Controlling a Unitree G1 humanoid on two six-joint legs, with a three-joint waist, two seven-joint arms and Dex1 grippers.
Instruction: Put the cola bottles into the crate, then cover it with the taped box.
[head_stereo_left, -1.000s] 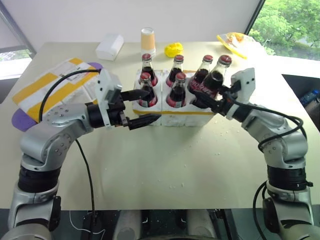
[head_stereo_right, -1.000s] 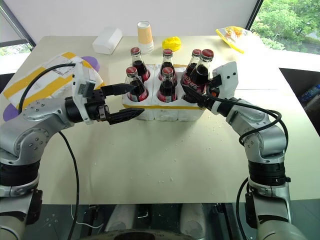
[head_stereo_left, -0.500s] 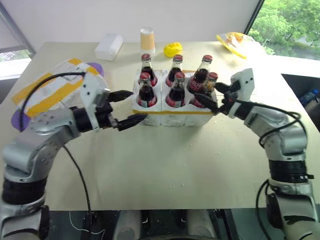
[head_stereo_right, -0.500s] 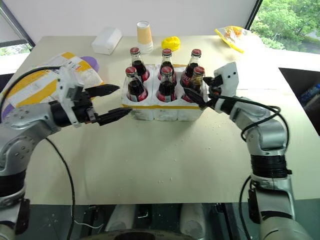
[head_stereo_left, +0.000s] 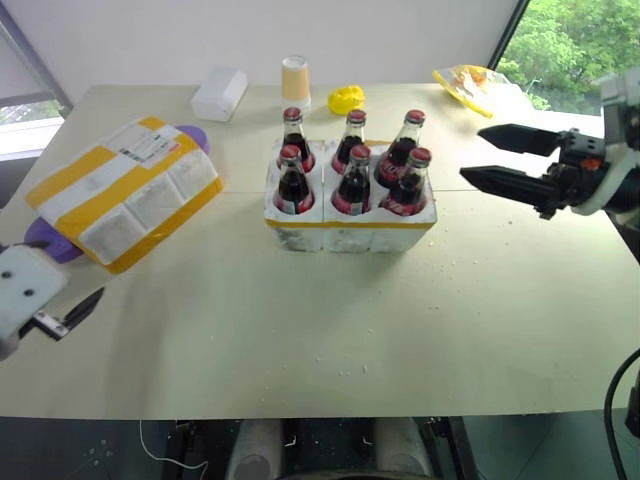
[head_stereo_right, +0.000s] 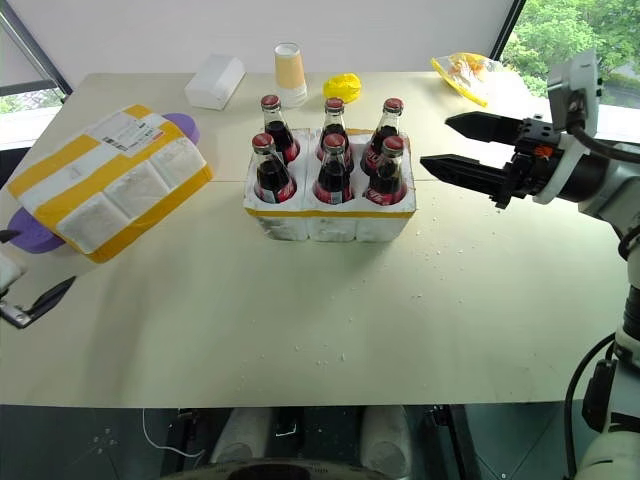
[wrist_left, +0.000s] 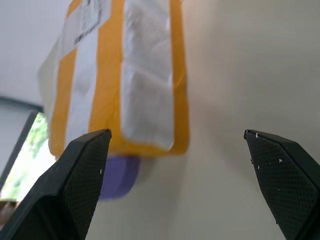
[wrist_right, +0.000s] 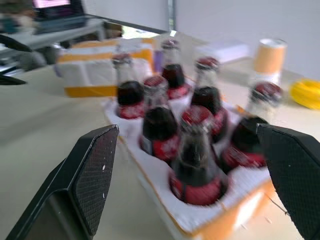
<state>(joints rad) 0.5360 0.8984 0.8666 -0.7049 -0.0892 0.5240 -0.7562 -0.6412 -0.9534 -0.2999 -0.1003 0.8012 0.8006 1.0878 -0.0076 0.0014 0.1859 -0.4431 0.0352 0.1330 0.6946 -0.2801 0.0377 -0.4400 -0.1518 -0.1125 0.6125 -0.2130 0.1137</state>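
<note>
I see all six small glass cola bottles (head_stereo_right: 327, 160) with red caps standing upright in the round wells of the low white styrofoam crate (head_stereo_right: 329, 222) with the yellow tape band, two rows of three, near the middle of the pale desk (head_stereo_right: 330, 330). By my reading the loading half of the job is done and the covering half is not yet begun.

My right gripper (head_stereo_right: 450, 147) hangs beside the crate on its right, apart from the nearest bottle, black fingers spread wide and holding nothing. My left gripper (wrist_left: 175, 185) is low at the desk's left edge, fingers also spread and empty, and its wrist view looks straight along them at the large white styrofoam box with wide yellow tape stripes (head_stereo_left: 125, 190).

That taped box lies well left of the crate, shipping label up, resting partly on a flat purple object (head_stereo_left: 45, 240). It is wide, so I judge I need both grippers on opposite sides to lift it over the bottle caps.
</note>
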